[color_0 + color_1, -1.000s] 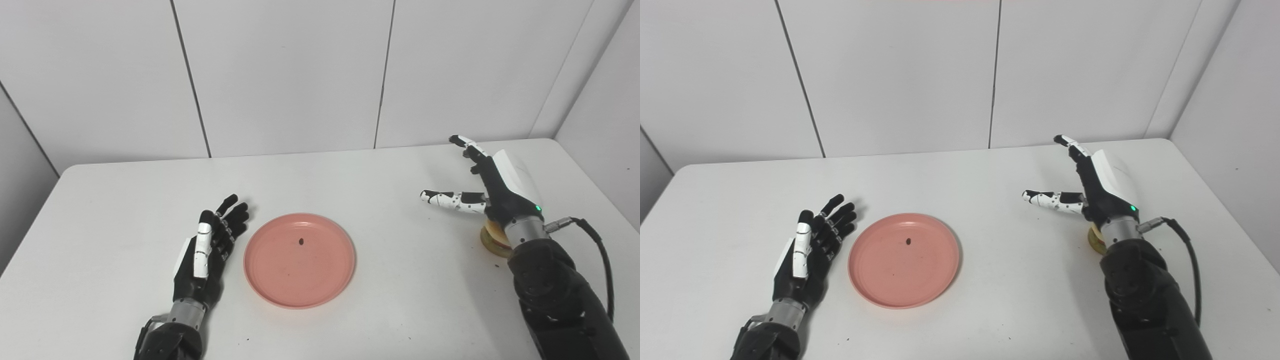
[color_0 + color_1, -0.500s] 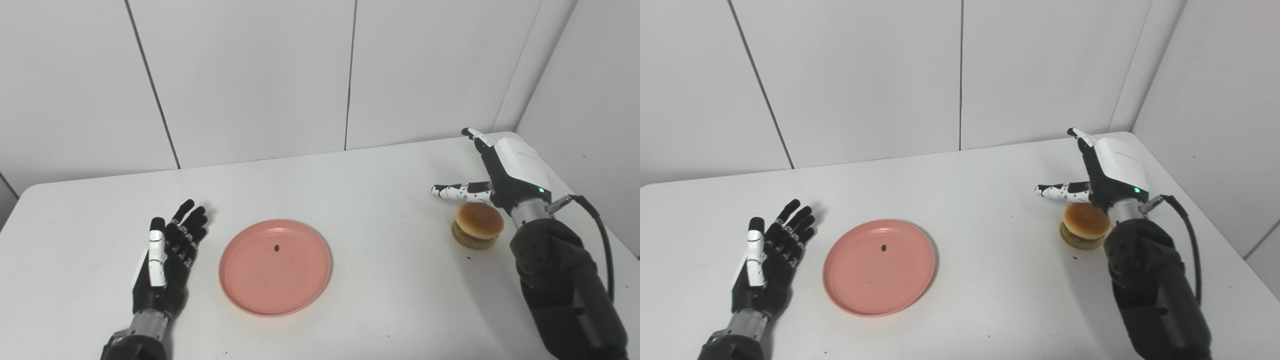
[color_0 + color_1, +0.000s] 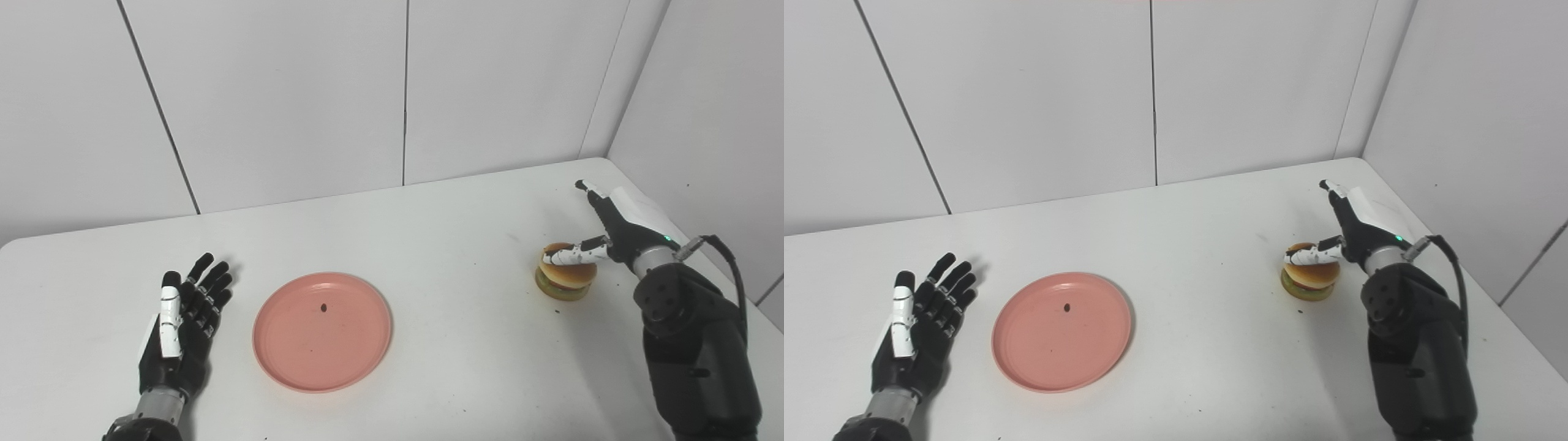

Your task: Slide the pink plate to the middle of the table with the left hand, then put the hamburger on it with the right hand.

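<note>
The pink plate (image 3: 323, 331) lies flat on the white table (image 3: 429, 257), left of centre, with a small dark speck on it. My left hand (image 3: 180, 327) rests open just left of the plate, palm up, touching nothing. The hamburger (image 3: 565, 279) sits on the table at the right. My right hand (image 3: 618, 229) is open beside and above it, thumb lying across the top bun and fingers stretched toward the back wall. In the right eye view the hamburger (image 3: 1309, 280) and right hand (image 3: 1360, 226) stand the same way.
White wall panels close off the back and right side. The table's right edge (image 3: 723, 269) runs close behind my right arm. A black cable (image 3: 729, 257) loops from the right wrist. A few dark crumbs lie near the hamburger.
The camera has swung to the right. My right hand has dropped beside the hamburger, its thumb now lying on the bun. The left hand has moved a little left, but the plate has not moved on the table.
</note>
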Motion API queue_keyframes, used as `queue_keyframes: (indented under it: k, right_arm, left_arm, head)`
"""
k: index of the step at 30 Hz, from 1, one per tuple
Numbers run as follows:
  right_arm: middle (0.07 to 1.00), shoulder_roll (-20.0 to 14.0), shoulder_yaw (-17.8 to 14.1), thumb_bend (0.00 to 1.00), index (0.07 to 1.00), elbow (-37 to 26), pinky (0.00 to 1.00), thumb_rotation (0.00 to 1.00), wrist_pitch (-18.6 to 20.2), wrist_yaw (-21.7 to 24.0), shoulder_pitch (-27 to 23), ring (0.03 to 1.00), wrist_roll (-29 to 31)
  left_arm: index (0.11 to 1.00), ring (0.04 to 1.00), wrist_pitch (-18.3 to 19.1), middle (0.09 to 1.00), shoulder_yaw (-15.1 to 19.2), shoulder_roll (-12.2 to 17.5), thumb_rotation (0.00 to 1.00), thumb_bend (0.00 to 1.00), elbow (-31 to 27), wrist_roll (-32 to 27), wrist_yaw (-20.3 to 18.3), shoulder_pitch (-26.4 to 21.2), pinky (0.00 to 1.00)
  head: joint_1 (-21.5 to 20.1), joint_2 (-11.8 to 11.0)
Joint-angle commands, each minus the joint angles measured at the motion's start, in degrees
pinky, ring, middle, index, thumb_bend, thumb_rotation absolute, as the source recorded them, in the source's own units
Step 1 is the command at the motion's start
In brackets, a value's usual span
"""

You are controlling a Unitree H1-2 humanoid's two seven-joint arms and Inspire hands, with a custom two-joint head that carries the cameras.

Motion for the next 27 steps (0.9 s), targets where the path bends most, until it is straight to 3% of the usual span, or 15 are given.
queue_keyframes:
  k: [1,8,14,18,21,23,27]
  right_arm:
    - [0.472,-0.74,-1.07,0.87,0.948,-2.18,0.26,0.36,0.03,1.47,-2.58,0.345,-2.15]
    - [0.516,-0.14,-3.53,0.9,0.959,-1.1,0.31,0.36,0.03,6.14,-3.36,0.397,-3.57]
    - [0.581,-0.23,-3.12,0.92,0.956,-0.07,0.38,0.36,0.03,8.73,-3.88,0.47,-5.96]
    - [0.725,0.12,-2.86,0.95,0.944,1.78,0.56,0.35,0.03,10.06,-4.54,0.66,-8.5]
    - [0.757,0.6,-3.29,0.98,0.944,3.52,0.57,0.3,0.03,9.6,-4.88,0.686,-8.92]
    - [0.711,0.48,-3.13,0.99,0.944,3.97,0.52,0.27,0.03,9.05,-4.79,0.622,-8.61]
    - [0.692,1.28,-4.24,0.99,0.962,1.87,0.49,0.28,0.02,10.35,-5.12,0.592,-9.01]
  left_arm:
    - [0.889,0.929,2.24,0.893,-0.09,0.04,1.0,0.59,0.47,-0.2,0.41,1.26,0.97]
    - [0.89,0.933,2.51,0.899,-0.3,0.09,1.0,0.6,-0.36,-0.39,0.18,1.71,0.97]
    - [0.886,0.938,2.36,0.901,-0.49,0.14,1.0,0.61,-0.51,-0.25,0.08,1.82,0.97]
    - [0.885,0.937,2.85,0.9,-0.34,-0.03,1.0,0.61,-0.61,-0.41,0.47,1.74,0.98]
    - [0.88,0.933,2.96,0.896,-0.19,-0.25,1.0,0.61,-0.72,-0.43,0.77,1.79,0.98]
    - [0.88,0.928,2.89,0.894,-0.16,-0.29,1.0,0.6,-0.75,-0.43,0.81,1.82,0.97]
    - [0.883,0.935,2.64,0.898,-0.32,0.04,1.0,0.6,-0.57,-0.57,0.27,1.76,0.98]
  head:
    - [0.0,0.06]
    - [-0.27,0.3]
    - [-0.25,0.46]
    - [-0.28,0.54]
    - [-0.17,0.56]
    - [-0.17,0.56]
    - [-0.19,0.75]
